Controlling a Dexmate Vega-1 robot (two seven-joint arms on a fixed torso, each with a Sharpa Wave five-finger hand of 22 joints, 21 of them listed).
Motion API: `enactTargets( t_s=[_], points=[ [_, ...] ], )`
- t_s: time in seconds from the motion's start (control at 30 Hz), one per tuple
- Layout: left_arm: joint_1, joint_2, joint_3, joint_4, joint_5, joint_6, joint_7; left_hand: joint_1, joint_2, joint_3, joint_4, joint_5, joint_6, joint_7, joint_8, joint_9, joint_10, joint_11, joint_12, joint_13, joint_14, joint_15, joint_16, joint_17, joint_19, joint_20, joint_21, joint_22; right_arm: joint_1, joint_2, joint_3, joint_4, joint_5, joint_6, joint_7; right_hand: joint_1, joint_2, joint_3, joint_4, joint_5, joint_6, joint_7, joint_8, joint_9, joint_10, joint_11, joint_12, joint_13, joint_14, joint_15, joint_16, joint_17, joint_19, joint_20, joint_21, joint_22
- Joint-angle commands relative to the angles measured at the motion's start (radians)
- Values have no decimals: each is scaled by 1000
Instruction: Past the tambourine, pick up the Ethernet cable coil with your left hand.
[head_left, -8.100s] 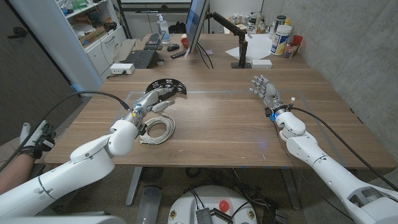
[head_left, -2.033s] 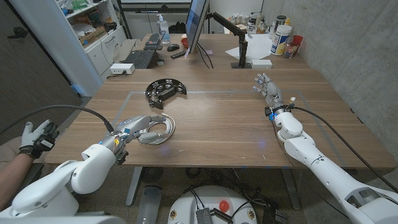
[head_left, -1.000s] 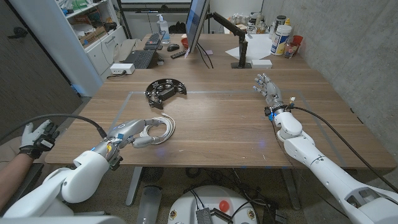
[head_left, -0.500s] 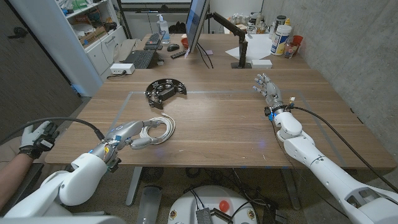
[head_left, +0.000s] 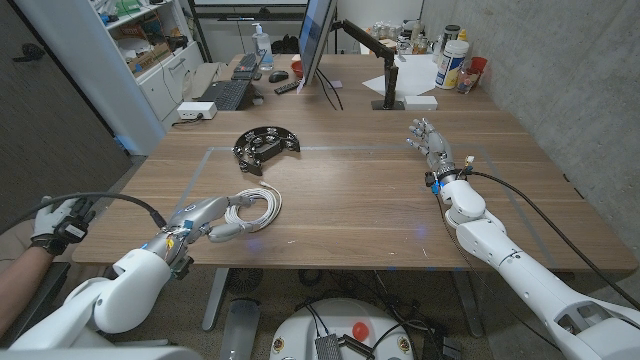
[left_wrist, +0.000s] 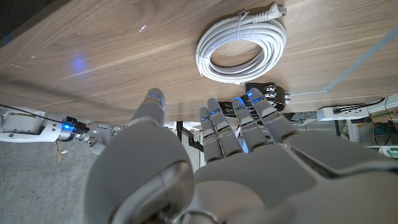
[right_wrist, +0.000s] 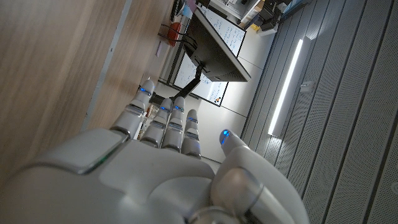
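Observation:
The white Ethernet cable coil (head_left: 257, 207) lies on the wooden table, near the front left. The black tambourine (head_left: 266, 143) sits farther back, beyond the coil. My left hand (head_left: 212, 216) is at the coil's near left side, fingers apart and pointing at it, holding nothing. In the left wrist view the coil (left_wrist: 242, 42) lies just ahead of the left hand's (left_wrist: 211, 155) fingertips, with a gap between them, and the tambourine (left_wrist: 268, 97) shows past the fingers. My right hand (head_left: 428, 140) stands open at the right of the table, far from both things.
A person's gloved hand (head_left: 57, 224) is at the left edge, off the table. A monitor (head_left: 316, 40), a keyboard (head_left: 227, 93), and bottles (head_left: 452, 62) stand at the table's far end. Pale tape lines mark the tabletop.
My left hand has drawn back from beside the tambourine to the coil's near side; over the last second it has hardly moved. The coil and the right hand have stayed put.

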Motion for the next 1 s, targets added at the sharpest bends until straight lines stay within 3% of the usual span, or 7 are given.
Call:
enactTargets(
  t_s=[0.03, 1.0],
  points=[
    [-4, -14, -4, 13, -14, -12, 0, 0, 13, -2, -1, 9, 7, -1, -1, 5, 10, -2, 3, 2, 11, -95, -1, 4, 1, -3, -1, 4, 0, 0, 0, -2, -1, -2, -3, -2, 12, -2, 0, 3, 3, -5, 5, -1, -1, -4, 7, 1, -4, -11, 6, -1, 0, -2, 6, 1],
    [-2, -11, -7, 35, -30, -6, 3, 7, 19, -7, -4, 10, 2, -1, -6, 5, 11, -5, -1, 5, 20, -94, -1, 4, 4, -2, -1, 4, -2, -1, 0, -4, -4, -3, -8, -2, 12, -2, 0, 3, 2, -6, 4, -1, -1, -3, 7, 1, -3, -11, 7, -3, -1, -2, 6, 1]
  ],
)
